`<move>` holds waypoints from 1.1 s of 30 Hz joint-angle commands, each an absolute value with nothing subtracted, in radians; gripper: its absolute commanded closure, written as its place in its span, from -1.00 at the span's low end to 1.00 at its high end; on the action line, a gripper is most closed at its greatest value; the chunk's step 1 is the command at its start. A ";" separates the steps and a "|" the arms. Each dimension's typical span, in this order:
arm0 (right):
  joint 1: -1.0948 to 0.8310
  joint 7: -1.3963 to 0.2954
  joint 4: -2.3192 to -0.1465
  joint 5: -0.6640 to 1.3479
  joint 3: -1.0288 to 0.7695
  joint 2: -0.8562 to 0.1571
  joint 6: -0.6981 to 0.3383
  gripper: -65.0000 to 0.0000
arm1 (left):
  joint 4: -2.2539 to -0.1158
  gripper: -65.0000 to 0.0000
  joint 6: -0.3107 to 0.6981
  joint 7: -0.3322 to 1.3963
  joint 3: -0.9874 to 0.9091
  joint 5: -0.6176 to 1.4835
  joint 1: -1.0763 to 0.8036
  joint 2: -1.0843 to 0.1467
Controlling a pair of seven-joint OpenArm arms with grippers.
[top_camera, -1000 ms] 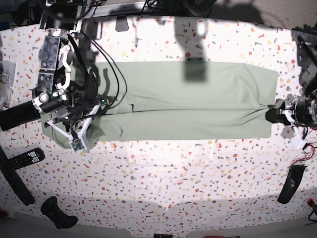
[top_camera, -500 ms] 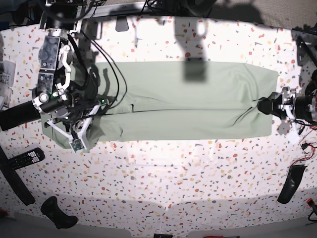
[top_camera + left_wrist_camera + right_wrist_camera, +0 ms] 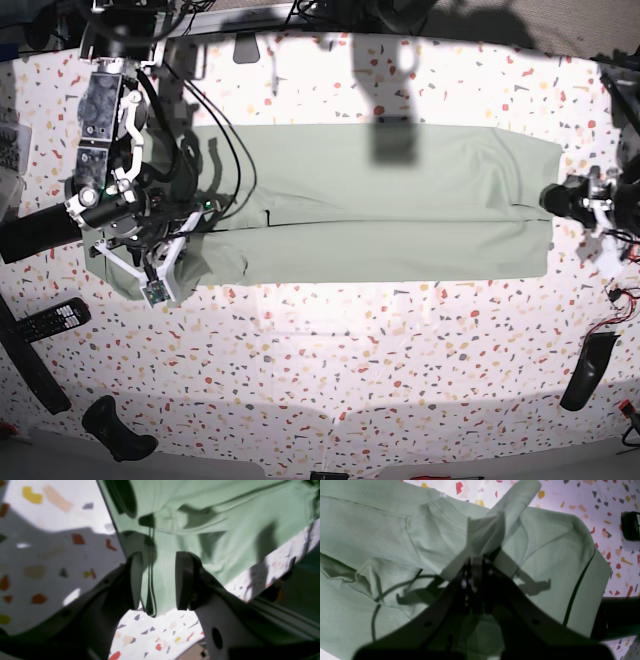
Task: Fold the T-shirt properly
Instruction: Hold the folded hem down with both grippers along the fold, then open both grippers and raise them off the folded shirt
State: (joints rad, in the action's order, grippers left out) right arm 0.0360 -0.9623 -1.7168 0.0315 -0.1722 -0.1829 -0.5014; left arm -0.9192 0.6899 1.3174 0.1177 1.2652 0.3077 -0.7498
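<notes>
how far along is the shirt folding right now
Done: the T-shirt lies folded lengthwise into a long band. In hand: the right end effector pinches a bunched corner; the left end effector is part open and empty above the other end's hem. Left: folding the band crosswise.

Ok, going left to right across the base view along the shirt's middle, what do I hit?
Right claw shut on the shirt's left end → T-shirt spread flat → left claw at its right edge.

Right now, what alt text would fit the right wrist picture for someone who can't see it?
The right gripper is shut on a raised fold of the T-shirt, a pale green garment spread rumpled over a speckled table.
</notes>
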 commanded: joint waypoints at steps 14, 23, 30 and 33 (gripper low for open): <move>0.055 -0.943 -1.739 0.038 -0.175 -0.191 -0.502 0.43 | -0.940 0.30 0.698 0.883 0.111 1.080 0.406 -0.712; 0.086 -0.943 -1.755 0.038 -0.175 -0.197 -0.501 0.09 | -1.083 0.05 0.698 0.859 0.120 0.654 0.449 -0.559; 0.133 -1.023 -1.761 0.075 -0.175 -0.197 -0.501 0.05 | -1.268 0.06 0.698 0.851 0.343 0.495 0.452 -0.614; 0.136 -1.030 -1.763 0.120 -0.175 -0.196 -0.501 0.05 | -1.288 0.05 0.698 0.817 0.512 0.362 0.461 -0.620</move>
State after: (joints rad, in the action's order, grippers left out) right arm 0.1135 -1.0454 -1.7412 0.1139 -0.1719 -0.1875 -0.5014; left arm -1.2713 0.6930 0.8291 0.5274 0.3534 0.4339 -0.6071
